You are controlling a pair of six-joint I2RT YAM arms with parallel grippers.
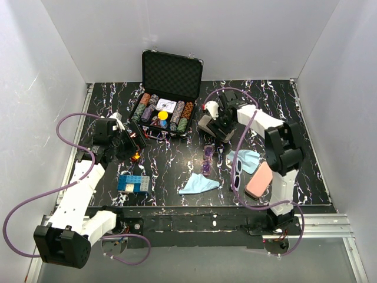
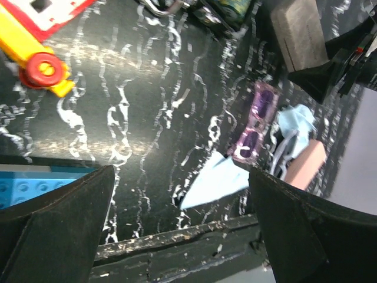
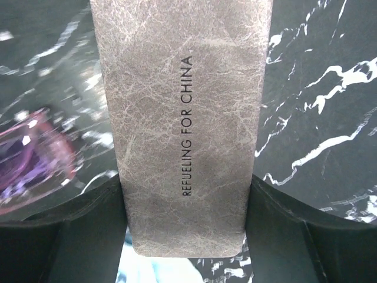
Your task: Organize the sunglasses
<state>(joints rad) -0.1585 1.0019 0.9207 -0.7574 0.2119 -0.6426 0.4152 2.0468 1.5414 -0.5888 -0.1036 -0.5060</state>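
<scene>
— Purple pair first: where is it?

— The purple sunglasses [image 1: 208, 159] lie folded on the black marbled table [image 1: 177, 165], about in the middle, not in any case. The white sunglasses [image 1: 237, 175] lie just beside them on the right. They are at the edge of a light blue cloth [image 1: 244, 158] and near the pink case [image 1: 259, 180].

— So nothing is put away?

— As I judge it, no. Both pairs are out on the table, and the pink case looks closed. A second blue cloth [image 1: 199, 184] lies loose nearer to the front edge.

— What do the arms do?

— The right gripper [image 3: 187, 194] is over the grey-brown case [image 3: 187, 118], which is behind the purple pair. Its fingers [image 3: 76, 236] stand one on each long side of the case, very close to its edges. Whether they press on it, I cannot tell. The left gripper [image 2: 179, 194] hangs over the left part of the table, with fingers wide apart and nothing between them.

— And what is left?

— Almost all, I think. This case must be taken and opened and one pair put inside. Then the same must be done for the other pair with the pink case. The poker chip box [image 1: 171, 88] and the blue brick [image 1: 132, 183] seem to be no part of it.
</scene>
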